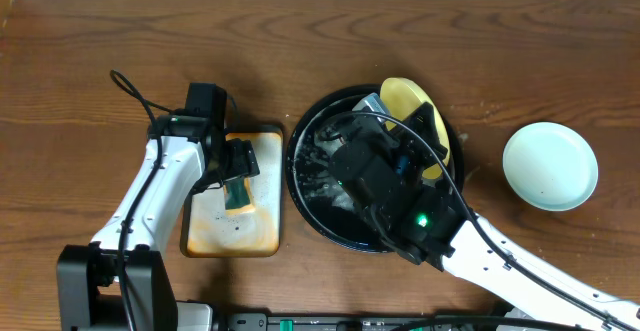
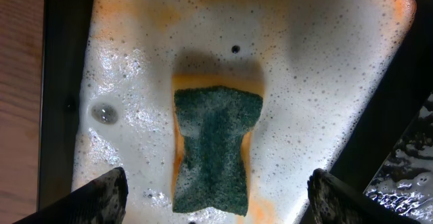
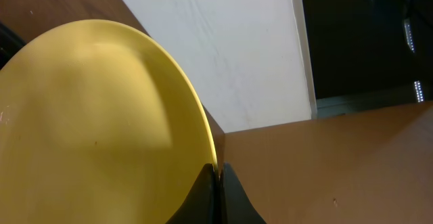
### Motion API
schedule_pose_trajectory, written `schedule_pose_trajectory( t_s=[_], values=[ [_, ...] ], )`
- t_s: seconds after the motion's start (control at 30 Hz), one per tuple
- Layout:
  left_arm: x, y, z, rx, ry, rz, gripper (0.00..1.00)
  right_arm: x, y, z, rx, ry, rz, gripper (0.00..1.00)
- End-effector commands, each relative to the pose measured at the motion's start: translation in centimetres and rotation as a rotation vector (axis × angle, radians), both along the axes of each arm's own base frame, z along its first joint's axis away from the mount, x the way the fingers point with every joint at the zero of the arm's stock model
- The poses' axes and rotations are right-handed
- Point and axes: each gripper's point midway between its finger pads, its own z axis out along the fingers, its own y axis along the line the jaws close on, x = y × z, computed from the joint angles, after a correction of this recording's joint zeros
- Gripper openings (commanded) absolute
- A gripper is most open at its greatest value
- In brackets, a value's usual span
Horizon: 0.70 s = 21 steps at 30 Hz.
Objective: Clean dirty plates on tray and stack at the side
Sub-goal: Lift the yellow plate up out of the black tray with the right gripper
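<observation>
Yellow plate (image 3: 101,116) is hanging rim-clamped in right claw (image 3: 215,176); left claw (image 2: 220,193), spread, is straddling sponge (image 2: 215,149): grip centrally.

Green sponge (image 2: 215,149) on foamy orange-stained tray (image 2: 325,61)

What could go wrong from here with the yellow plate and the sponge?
The right gripper pinches the yellow plate only at its rim, so it may slip or swing over the black tray. The sponge lies in slick foam under the open left gripper and might slide when grasped.
</observation>
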Motion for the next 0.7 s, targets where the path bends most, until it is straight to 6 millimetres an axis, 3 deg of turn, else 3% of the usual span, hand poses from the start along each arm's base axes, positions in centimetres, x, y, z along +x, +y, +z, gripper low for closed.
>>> schedule_pose_trajectory(
  t_s=[0.0,0.67],
  values=[
    [-0.02,0.21,0.09,0.006,-0.002,-0.001,0.86,-0.36,-0.17,1.2,0.008,-0.035,-0.016,0.01],
    [-0.02,0.21,0.09,0.006,-0.002,-0.001,0.86,-0.36,-0.17,1.2,0.008,-0.035,-0.016,0.01]
  ],
)
